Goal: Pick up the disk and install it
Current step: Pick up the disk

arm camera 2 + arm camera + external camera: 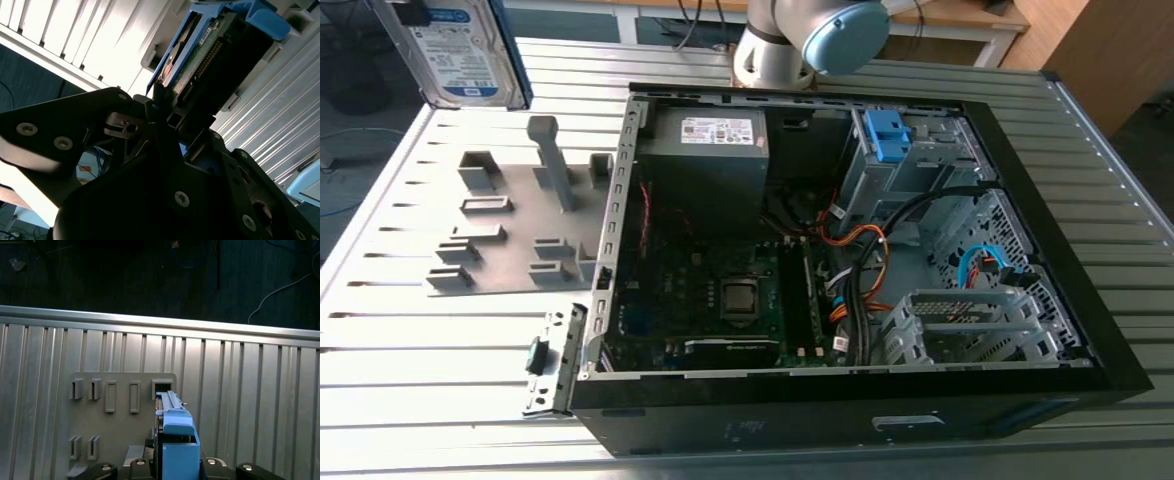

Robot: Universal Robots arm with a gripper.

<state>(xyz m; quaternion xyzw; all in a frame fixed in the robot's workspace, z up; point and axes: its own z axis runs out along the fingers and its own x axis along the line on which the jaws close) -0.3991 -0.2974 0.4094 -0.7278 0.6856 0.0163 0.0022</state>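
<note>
In the upper left of the exterior view, the disk (458, 50) hangs clear of the grey fixture plate (507, 235). In the second wrist view my gripper (170, 115) has its jaws clamped on it. I judge the pick done. Installing calls for squaring it to the drive cage (927, 165), lower right in the open case (854, 412).

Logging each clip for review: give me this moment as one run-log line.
gripper: shut on disk | disk: upright above grey slotted plate | computer case: open, disk not inside

Disk (458, 50): silver metal, blue plastic bracket (178, 440); table (427, 360) ribbed metal.
</note>
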